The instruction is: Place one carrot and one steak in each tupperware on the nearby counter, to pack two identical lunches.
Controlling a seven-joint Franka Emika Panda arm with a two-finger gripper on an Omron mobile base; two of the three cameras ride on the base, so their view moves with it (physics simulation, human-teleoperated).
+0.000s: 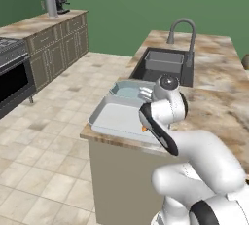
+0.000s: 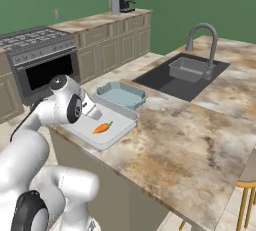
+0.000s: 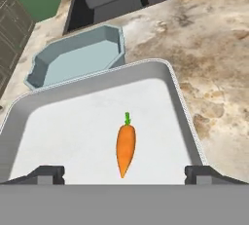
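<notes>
Orange against whitish-grey: one carrot (image 3: 125, 150) lies flat on the floor of the large rectangular tupperware (image 3: 181, 103), its green stub toward the far wall and its tip toward the camera. The hand view shows this plainly from above, with the gripper (image 3: 124, 174) over the container's near edge, its two dark fingertips (image 3: 47, 173) set far apart on either side of the carrot and touching nothing, so the jaws stand wide open and empty. The right base view gives the same carrot (image 2: 102, 127) from the side, and the fingers show beside the arm's white wrist there. In the left base view the arm covers only the right part of that container (image 1: 111, 118), and just a sliver of orange shows beside the dark link.

The small pale blue octagonal tupperware (image 3: 78, 56) sits just beyond the large one, between it and the dark sink (image 2: 181, 76), on the marbled counter (image 2: 200, 140). The curved faucet (image 2: 202, 39) rises behind the basin.

The arm bends up from the base and folds forward at the counter's corner, its hand pointing down and forward over the large container.
</notes>
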